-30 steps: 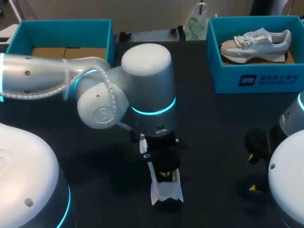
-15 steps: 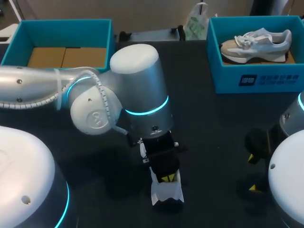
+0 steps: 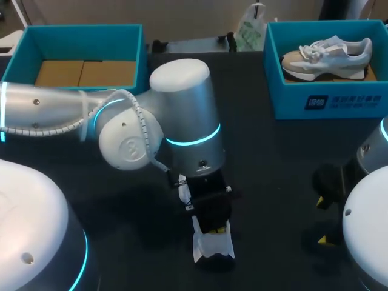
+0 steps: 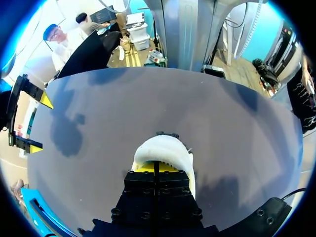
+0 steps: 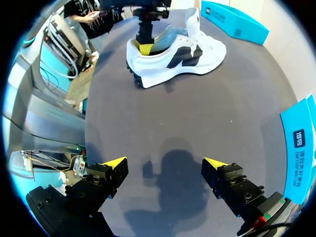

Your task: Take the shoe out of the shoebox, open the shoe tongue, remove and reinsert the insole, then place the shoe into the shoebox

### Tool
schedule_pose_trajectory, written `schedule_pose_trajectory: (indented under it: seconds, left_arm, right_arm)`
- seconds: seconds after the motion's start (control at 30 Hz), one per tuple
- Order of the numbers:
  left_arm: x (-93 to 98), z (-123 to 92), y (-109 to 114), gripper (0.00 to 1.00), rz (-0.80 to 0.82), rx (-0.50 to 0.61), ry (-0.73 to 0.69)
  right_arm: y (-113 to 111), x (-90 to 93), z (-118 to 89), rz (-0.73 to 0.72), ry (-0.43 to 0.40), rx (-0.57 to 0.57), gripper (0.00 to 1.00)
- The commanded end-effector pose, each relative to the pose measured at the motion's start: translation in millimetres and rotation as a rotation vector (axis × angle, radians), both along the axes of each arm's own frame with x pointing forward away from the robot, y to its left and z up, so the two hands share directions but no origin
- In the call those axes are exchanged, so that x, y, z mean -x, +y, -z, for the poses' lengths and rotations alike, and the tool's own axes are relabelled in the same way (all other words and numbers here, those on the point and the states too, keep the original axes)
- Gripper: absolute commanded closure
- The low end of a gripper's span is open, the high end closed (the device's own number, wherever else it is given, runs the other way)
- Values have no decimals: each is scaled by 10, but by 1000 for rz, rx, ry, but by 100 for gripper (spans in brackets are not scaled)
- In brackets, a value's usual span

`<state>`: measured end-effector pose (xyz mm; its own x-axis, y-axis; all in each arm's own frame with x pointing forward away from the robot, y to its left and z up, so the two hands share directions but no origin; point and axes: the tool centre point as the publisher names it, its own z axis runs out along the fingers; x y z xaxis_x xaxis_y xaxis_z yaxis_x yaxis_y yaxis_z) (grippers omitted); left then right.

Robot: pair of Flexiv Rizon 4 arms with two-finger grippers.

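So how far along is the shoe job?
Done: the shoe is out on the table, the left shoebox empty. In hand: the left gripper is inside the shoe's heel opening, so likely the insole step. Left: boxing the shoe. The right gripper hangs open nearby.

I am seeing the white shoe (image 5: 174, 58) with dark side marks standing upright on its sole on the dark table (image 3: 273, 157), around the middle and close to my edge; from above only its pale heel end is showing. The teal shoebox (image 3: 79, 29) is sitting open at the far left corner, brown cardboard showing inside. A second teal box (image 3: 339, 104) is sitting at the far right, holding a grey and white sneaker (image 3: 327, 56).
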<state>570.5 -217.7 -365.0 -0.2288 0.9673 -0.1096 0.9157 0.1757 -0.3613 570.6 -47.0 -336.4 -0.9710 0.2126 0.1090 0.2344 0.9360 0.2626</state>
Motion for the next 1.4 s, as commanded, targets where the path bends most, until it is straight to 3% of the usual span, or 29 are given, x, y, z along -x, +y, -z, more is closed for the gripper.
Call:
schedule_pose_trajectory:
  seconds: [0.03, 0.43, 0.83, 1.2, 1.4]
  left_arm:
    - [-39, 141, -73, 100, 13, -7, 31]
    - [-200, -41, 37, 100, -2, -17, 9]
    - [-7, 30, -59, 100, 14, -32, 57]
    - [210, 535, -84, 100, -5, -72, 116]
    - [189, 594, -75, 100, -11, -94, 53]
  right_arm:
    - [-8, 22, -15, 0, -3, -1, 0]
    - [-8, 22, -15, 0, -3, -1, 0]
    - [-8, 22, -15, 0, -3, -1, 0]
    - [-8, 22, -15, 0, -3, -1, 0]
    - [-8, 22, -15, 0, -3, -1, 0]
